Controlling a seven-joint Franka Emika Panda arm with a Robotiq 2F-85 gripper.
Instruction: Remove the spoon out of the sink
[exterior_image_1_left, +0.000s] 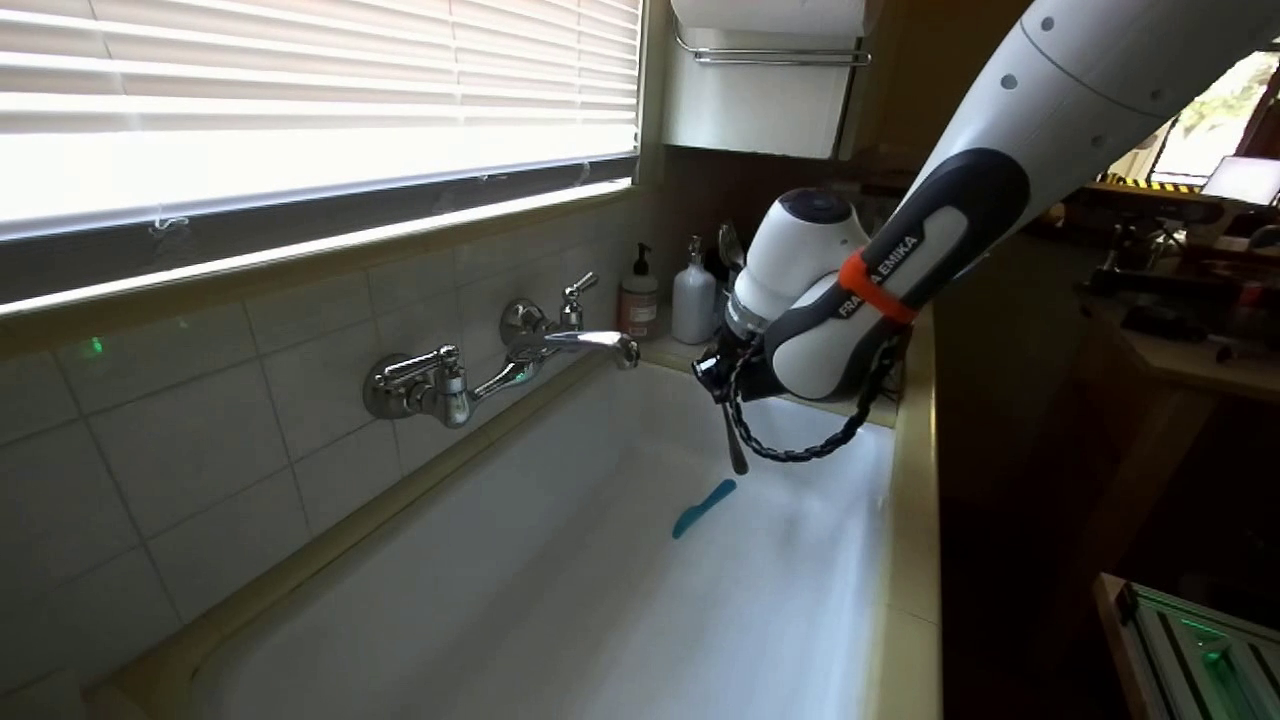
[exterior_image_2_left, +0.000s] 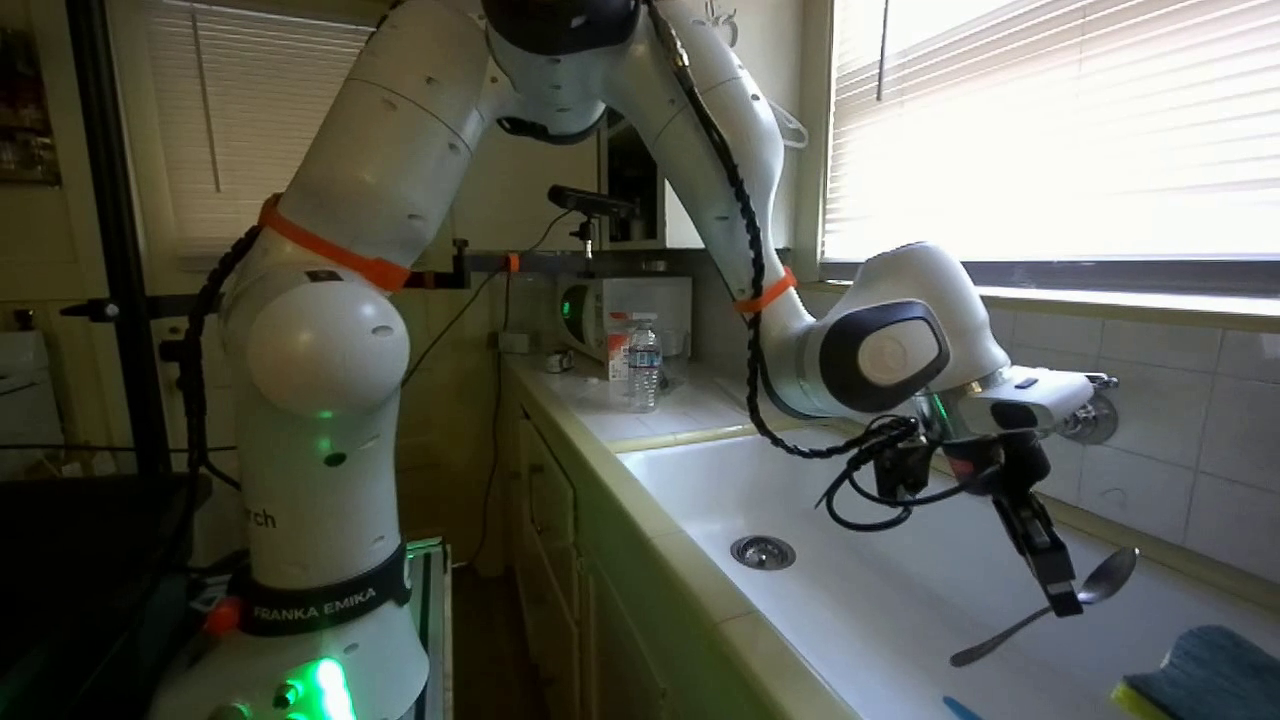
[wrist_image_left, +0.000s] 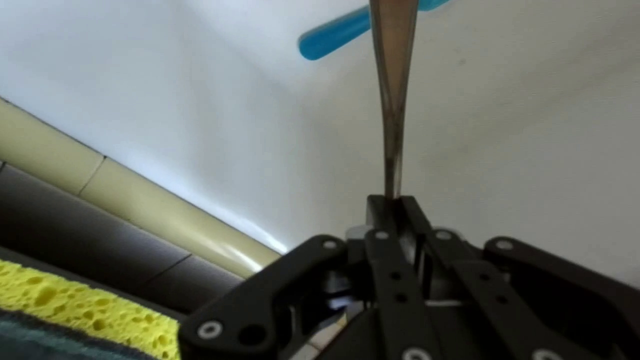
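The spoon is a slim grey metal utensil (exterior_image_2_left: 1108, 577). My gripper (exterior_image_2_left: 1065, 605) is shut on its middle, with the bowl on one side of the fingers and the handle on the other. In the wrist view, the fingertips (wrist_image_left: 392, 200) pinch the spoon and its handle (wrist_image_left: 395, 65) points away from me; the bowl is hidden. In an exterior view, the handle (exterior_image_1_left: 736, 450) slants down below the gripper (exterior_image_1_left: 715, 385). The spoon is held in the air over the white sink (exterior_image_1_left: 560, 610), near its end by the soap bottles. The sink also shows in an exterior view (exterior_image_2_left: 850, 580).
A teal knife (exterior_image_1_left: 703, 508) lies on the sink bottom, partly behind the handle in the wrist view (wrist_image_left: 335, 35). A yellow-and-dark sponge (exterior_image_2_left: 1215, 670) is near the sink's end. The chrome tap (exterior_image_1_left: 590, 342) juts over the sink. Soap bottles (exterior_image_1_left: 694, 300) stand at the end ledge.
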